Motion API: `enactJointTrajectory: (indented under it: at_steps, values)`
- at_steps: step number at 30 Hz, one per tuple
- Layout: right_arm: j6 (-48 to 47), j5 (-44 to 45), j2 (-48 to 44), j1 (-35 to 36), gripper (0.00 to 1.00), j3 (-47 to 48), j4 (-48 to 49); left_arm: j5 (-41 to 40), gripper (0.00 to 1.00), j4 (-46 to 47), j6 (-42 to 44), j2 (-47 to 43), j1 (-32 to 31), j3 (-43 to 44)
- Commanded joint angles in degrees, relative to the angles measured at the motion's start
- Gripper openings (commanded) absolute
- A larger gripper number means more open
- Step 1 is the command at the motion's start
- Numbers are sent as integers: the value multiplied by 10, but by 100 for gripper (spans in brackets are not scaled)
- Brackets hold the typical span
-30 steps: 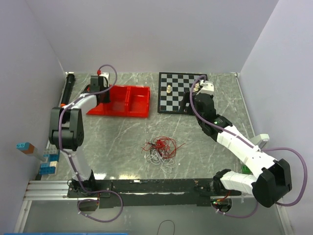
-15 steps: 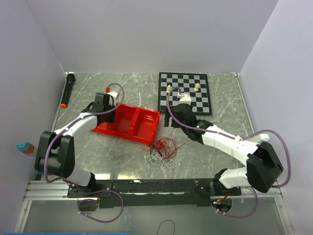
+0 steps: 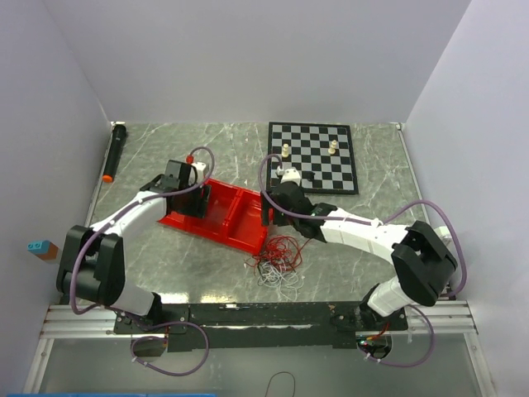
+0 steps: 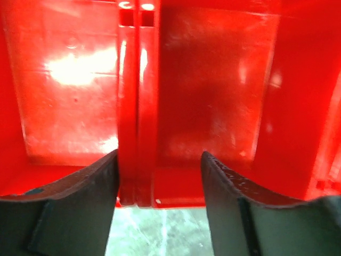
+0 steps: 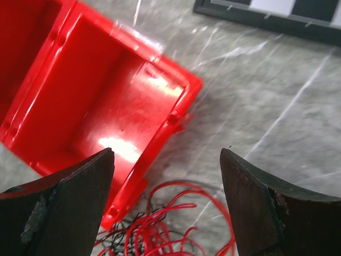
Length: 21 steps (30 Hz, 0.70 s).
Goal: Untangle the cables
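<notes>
The cables [image 3: 277, 255] lie as one tangled bunch of red, black and white wire on the table, just in front of the red tray's [image 3: 216, 231] right corner. In the right wrist view the red and black loops of the cables [image 5: 160, 229] touch the tray wall [image 5: 154, 149]. My right gripper [image 3: 266, 208] hovers open above that corner, its gap [image 5: 166, 154] wide and empty. My left gripper [image 3: 201, 201] is at the tray's front wall. Its jaws [image 4: 160, 157] stand open astride the tray's divider [image 4: 137, 106], the left finger against the rib and the right finger apart from it.
A chessboard [image 3: 312, 157] with two pale pieces [image 3: 285, 150] lies at the back right, and its edge [image 5: 277, 10] shows in the right wrist view. A black marker [image 3: 113, 153] with an orange tip lies along the left wall. Blue blocks [image 3: 37, 246] sit at the far left.
The red tray slid forward and to the right with my left gripper, up to the cables. The left jaws have opened. My right arm swung left from the chessboard to the tray corner.
</notes>
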Motion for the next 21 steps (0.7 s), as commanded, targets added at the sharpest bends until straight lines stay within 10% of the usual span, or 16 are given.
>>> enactJointTrajectory:
  at_steps: [1,13,21]
  values:
    - [30,-13,-7,11,85,-20,18,57,70,-44,-16,-31,9,54]
    - [7,33,61,-21,41,56,-25,49,80,-76,72,-4,158,157]
    - [9,58,72,-76,32,81,-60,65,77,-42,138,11,186,78]
